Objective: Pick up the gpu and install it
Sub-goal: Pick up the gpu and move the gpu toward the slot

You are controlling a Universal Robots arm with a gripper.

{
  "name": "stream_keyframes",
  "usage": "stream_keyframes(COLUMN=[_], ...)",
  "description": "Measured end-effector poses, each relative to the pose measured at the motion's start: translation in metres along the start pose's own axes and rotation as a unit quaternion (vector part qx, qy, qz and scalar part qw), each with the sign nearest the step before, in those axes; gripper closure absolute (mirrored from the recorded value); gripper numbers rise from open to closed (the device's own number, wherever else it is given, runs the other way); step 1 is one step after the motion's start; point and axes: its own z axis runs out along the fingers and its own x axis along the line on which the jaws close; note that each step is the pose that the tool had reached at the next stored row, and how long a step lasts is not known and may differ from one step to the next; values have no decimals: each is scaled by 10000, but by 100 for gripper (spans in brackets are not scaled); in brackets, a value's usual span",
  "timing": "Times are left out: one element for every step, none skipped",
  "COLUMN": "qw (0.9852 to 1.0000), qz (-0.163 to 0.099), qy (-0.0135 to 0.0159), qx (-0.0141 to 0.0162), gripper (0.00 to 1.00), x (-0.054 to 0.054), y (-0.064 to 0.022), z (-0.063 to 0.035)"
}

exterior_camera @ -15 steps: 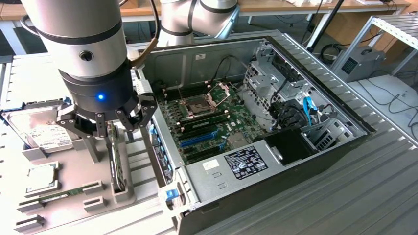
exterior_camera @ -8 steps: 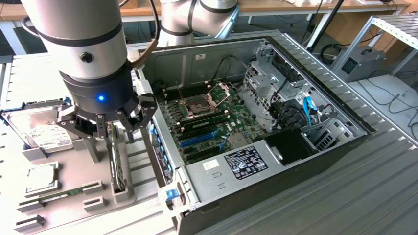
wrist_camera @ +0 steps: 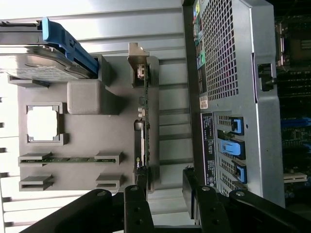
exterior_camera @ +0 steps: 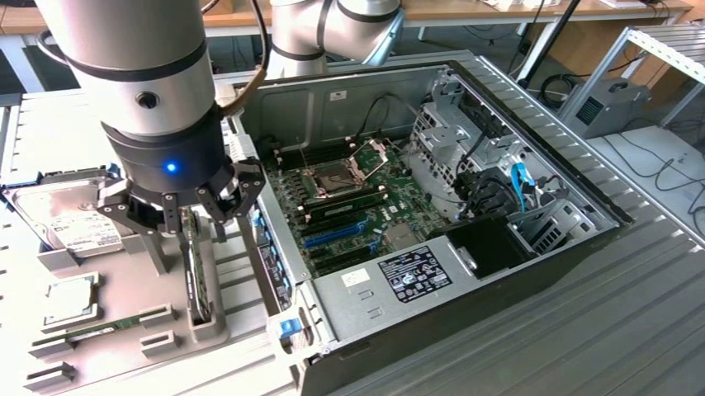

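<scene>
End effector [exterior_camera: 196, 216] was open, fingers [wrist_camera: 136, 206] partly spread, gripping nothing. Gpu [exterior_camera: 197, 276] stood on edge in a slot of the grey parts holder [exterior_camera: 154, 330], at 6 o'clock from the end effector in the exterior view, its upper end just under the fingers. Contact could not be told. From the wrist camera the card ran edge-on, with its silvery bracket [wrist_camera: 137, 60] at the end away from the fingers.

Same holder carried a hard drive [exterior_camera: 66, 219] at 9 o'clock from the end effector, and a processor chip [exterior_camera: 72, 299] and a memory stick [exterior_camera: 105, 327] at about 7 o'clock.

Open computer case [exterior_camera: 529, 247] lay on its side just beside the holder at 3 o'clock, motherboard [exterior_camera: 352, 194] exposed. Holder and case both sat on a ribbed metal counter [exterior_camera: 595, 330].

Room behind: wooden desks [exterior_camera: 484, 10] at 12 o'clock of the exterior view, and cables [exterior_camera: 661, 169] on the floor [exterior_camera: 672, 148] at 2 o'clock.
</scene>
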Motion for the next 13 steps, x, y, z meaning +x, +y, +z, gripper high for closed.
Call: stream_keyframes(qw=[10000, 10000, 10000, 10000, 10000, 10000, 10000, 10000, 10000, 10000, 10000, 10000, 10000], qz=[0, 0, 0, 0, 0, 0, 0, 0, 0, 0, 0, 0, 0], qy=[0, 0, 0, 0, 0, 0, 0, 0, 0, 0, 0, 0, 0], qx=[0, 0, 0, 0, 0, 0, 0, 0, 0, 0, 0, 0, 0], gripper=[58, 58, 58, 58, 58, 58, 58, 58, 58, 58, 58, 58, 58], x=[0, 0, 0, 0, 0, 0, 0, 1, 1, 1, 1, 1, 1], y=[0, 0, 0, 0, -1, -1, -1, -1, -1, -1, -1, -2, -2], z=[2, 5, 8, 10, 13, 15, 18, 20, 23, 26, 28, 32, 34])
